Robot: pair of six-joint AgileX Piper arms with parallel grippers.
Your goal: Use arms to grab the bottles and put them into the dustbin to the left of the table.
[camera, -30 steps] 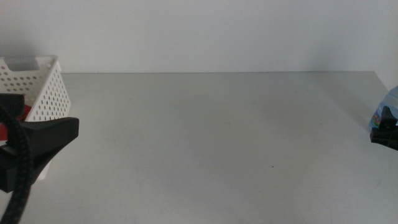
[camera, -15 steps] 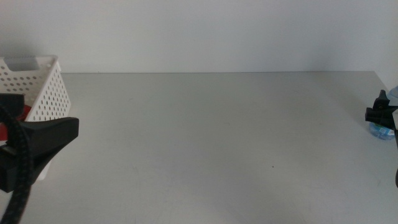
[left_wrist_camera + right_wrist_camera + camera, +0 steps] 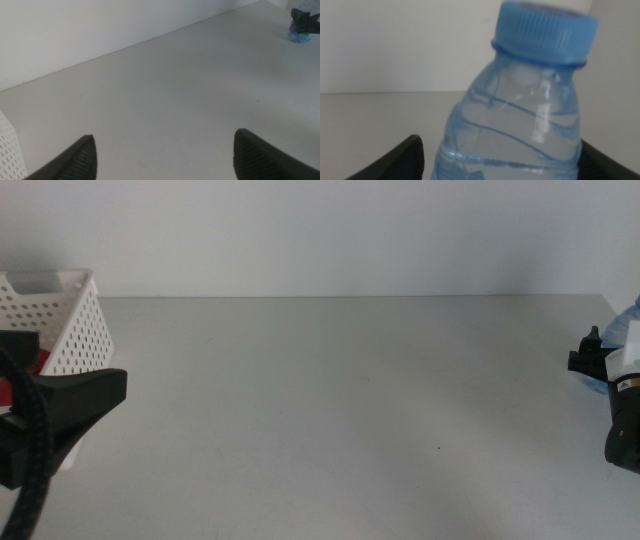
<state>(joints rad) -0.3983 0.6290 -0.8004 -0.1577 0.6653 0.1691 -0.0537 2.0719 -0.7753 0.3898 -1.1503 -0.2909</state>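
The small clear water bottle (image 3: 520, 125) with a blue cap fills the right wrist view, tilted, between the two dark jaws. My right gripper (image 3: 502, 150) is shut on it at the table's far right edge (image 3: 592, 360). The bottle (image 3: 625, 330) shows there partly, and also far off in the left wrist view (image 3: 299, 35). My left gripper (image 3: 165, 150) is open and empty, high at the left (image 3: 85, 395) beside the white perforated dustbin (image 3: 70, 320). A red patch (image 3: 38, 362) shows in the dustbin behind the arm. The tea bottle is out of view.
The grey table (image 3: 340, 400) spreads wide between the two arms, with a white wall behind. The left arm's black cable (image 3: 35, 450) hangs in front of the dustbin. The dustbin's corner (image 3: 7, 150) shows in the left wrist view.
My right gripper has moved a little leftward into the picture with the water bottle. The left arm and the dustbin have not moved.
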